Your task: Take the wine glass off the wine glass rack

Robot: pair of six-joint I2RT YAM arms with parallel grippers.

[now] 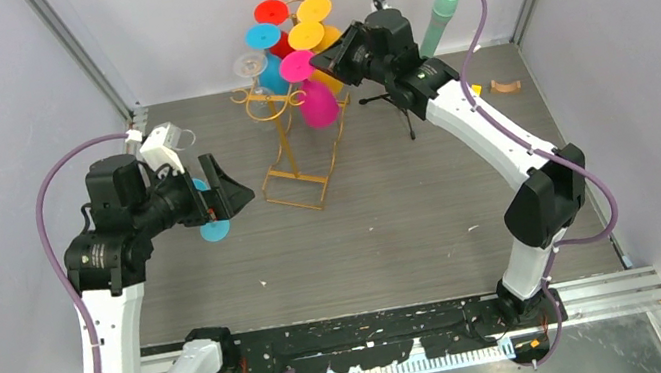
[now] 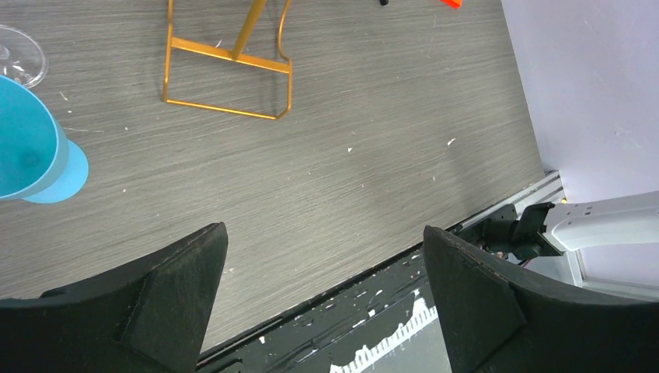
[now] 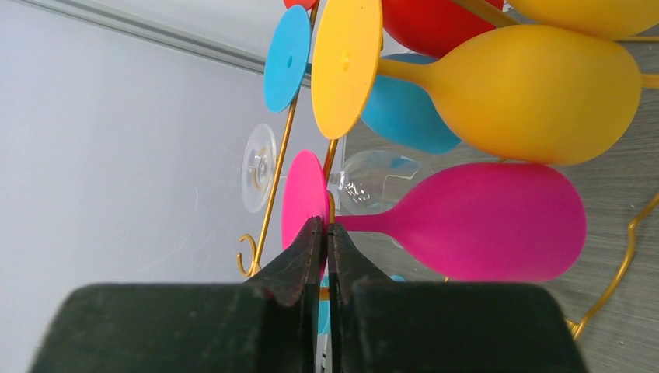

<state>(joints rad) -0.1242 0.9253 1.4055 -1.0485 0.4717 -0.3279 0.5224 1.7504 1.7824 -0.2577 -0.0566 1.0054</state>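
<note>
The right claw (image 3: 325,224) is seen closed, its two fingers pressed together on the edge of the pink wine glass's round foot. The glass is hung upside down on the wine glass rack (image 1: 288,168) – bowl low, foot high – and in the wrist view its foot is seen against a gold upright. Around it more glasses are hung on the same rack: a yellow glass (image 3: 536,85) just above, a blue glass (image 3: 408,116) behind that, a red glass (image 3: 427,23) at the top and a clear glass (image 3: 373,183) behind the pink stem.

The left claw (image 2: 324,233) is held wide apart with nothing between its fingers, above the grey surface (image 2: 373,155) and well apart from the rack's rectangular wire base. Beside it a blue cup-shaped glass (image 2: 23,148) is found on the surface, with another clear glass (image 2: 19,54) just beyond. Behind the right arm a black tripod (image 1: 399,104) carrying a green tube (image 1: 440,14) is set near the back wall.
</note>
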